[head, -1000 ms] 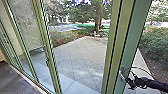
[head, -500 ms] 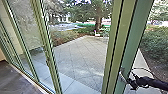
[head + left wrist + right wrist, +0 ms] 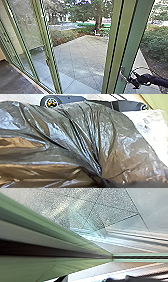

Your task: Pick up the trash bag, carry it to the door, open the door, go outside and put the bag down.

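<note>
In the head view, my right gripper (image 3: 130, 81) is at the lower right, against the handle (image 3: 122, 74) of the green-framed glass door (image 3: 128, 45); how it meets the handle is unclear. The right wrist view has a green frame (image 3: 82, 264) with a dark groove close to the camera. Large in the left wrist view lies the dark, shiny trash bag (image 3: 120, 146). Its folds run together at my left gripper (image 3: 100, 177), which is shut on the gathered plastic. From these views I cannot tell whether the door stands ajar.
More green-framed glass panels (image 3: 23, 42) run along the left, above a dark indoor floor (image 3: 17, 78). Beyond the glass lies a paved yard (image 3: 77, 57), with a tree (image 3: 98, 20), a white chair (image 3: 96, 33) and bushes (image 3: 156, 42).
The head view has barely changed. My right gripper and forearm sit a little farther right relative to the door frame, still close by the handle.
</note>
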{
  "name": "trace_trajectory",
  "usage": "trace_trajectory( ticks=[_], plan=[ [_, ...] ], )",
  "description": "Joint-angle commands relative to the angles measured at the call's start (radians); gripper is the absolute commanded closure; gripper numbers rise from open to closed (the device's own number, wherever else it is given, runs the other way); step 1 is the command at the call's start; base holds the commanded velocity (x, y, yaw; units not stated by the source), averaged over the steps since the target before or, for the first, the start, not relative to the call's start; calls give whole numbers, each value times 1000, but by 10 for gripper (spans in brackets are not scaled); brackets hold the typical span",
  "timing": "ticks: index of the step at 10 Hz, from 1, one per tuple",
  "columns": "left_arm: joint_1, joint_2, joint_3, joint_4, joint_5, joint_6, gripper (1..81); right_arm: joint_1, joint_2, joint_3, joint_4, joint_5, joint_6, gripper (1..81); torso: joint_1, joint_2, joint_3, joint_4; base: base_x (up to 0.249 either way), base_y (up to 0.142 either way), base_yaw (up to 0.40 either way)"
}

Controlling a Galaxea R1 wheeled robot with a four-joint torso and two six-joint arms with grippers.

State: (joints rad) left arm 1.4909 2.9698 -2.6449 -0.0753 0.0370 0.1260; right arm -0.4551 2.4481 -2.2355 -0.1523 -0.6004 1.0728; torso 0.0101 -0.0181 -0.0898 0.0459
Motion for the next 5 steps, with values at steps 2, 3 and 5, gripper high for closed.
trace_trajectory(
  ticks=[2, 3, 5],
  plan=[
    [-39, -3, 3, -9, 70, -2, 811, 278, -82, 28, -81, 2, -71, 10, 0, 0, 0, 0, 0, 0, 0],
    [-39, -3, 3, -9, 70, -2, 811, 298, -105, 54, -84, -2, -83, 10, 0, 1, 0, 0, 0, 0, 0],
    [-40, -1, 3, -9, 70, -2, 811, 308, -127, 76, -84, -19, -89, 10, 1, 1, 51, 0, 0, 0, 0]
  ],
)
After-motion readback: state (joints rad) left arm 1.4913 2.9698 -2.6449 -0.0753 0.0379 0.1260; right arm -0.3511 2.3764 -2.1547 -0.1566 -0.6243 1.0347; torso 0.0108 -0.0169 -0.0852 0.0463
